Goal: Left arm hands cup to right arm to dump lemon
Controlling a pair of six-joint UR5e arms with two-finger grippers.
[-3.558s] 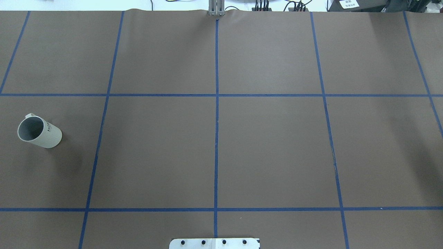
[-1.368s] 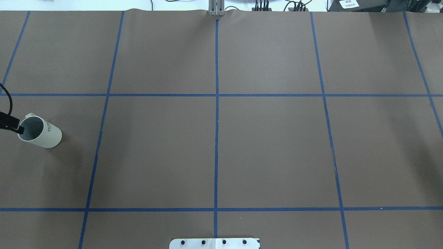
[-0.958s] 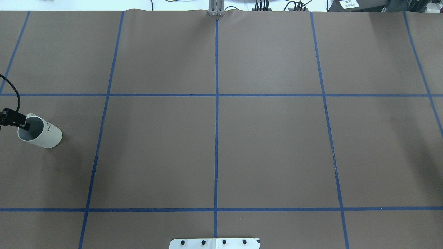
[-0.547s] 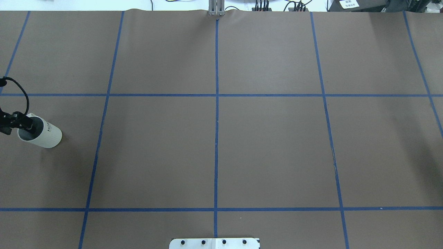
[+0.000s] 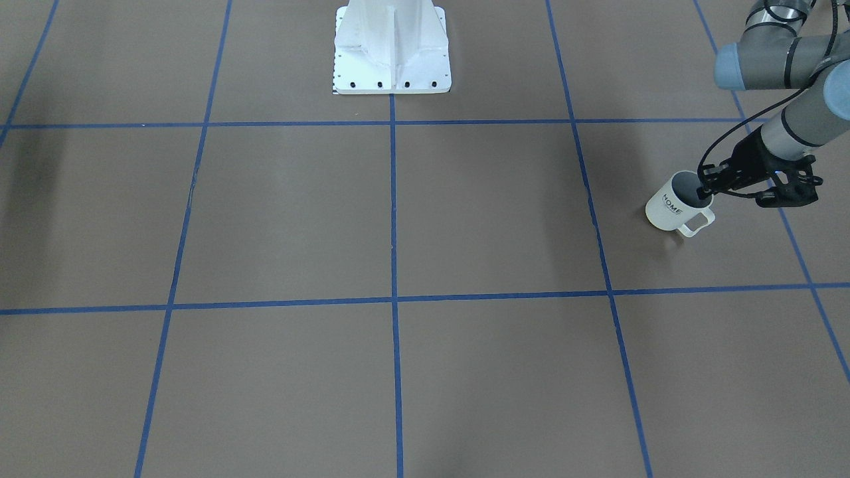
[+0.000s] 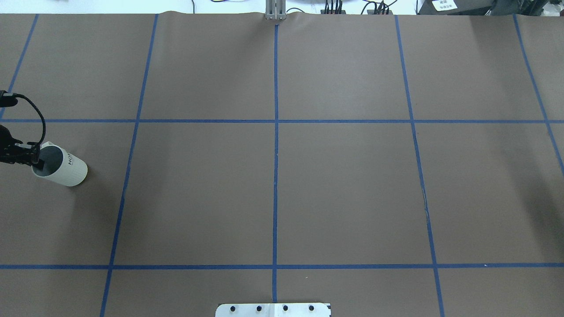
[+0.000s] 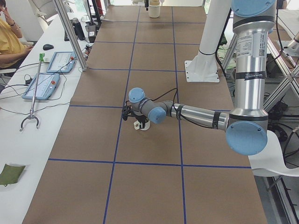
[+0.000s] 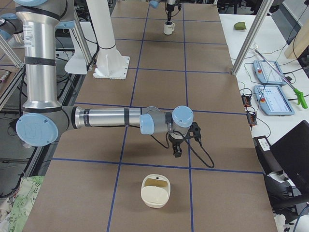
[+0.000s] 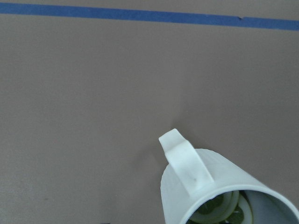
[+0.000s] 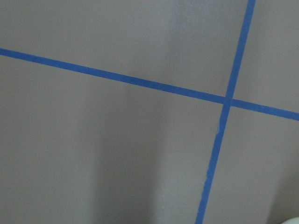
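Grey L arm w/ light-blue joint caps (image 7: 196,113) reaches low toward desk's L end edge. Its black two-finger L gripper (image 5: 704,188) straddles the rim of an off-white mug w/ black HOME lettering (image 5: 671,207): one finger inside the mouth, one outside, clamped on the wall. Mug sits upright near the L end edge, mid-depth; base contact w/ desk unclear. Yellow-green lemon slice (image 9: 223,211) lies in the mug bottom.

Step, prob.: grasp made, lift starting. Next: carry mug along the desk, mouth up, body left free for handover.

Far end: grey R arm (image 8: 106,117), black R gripper (image 8: 177,149) pointing down, fingers can't tell. Cream rounded-square tub (image 8: 155,203) near R end edge.
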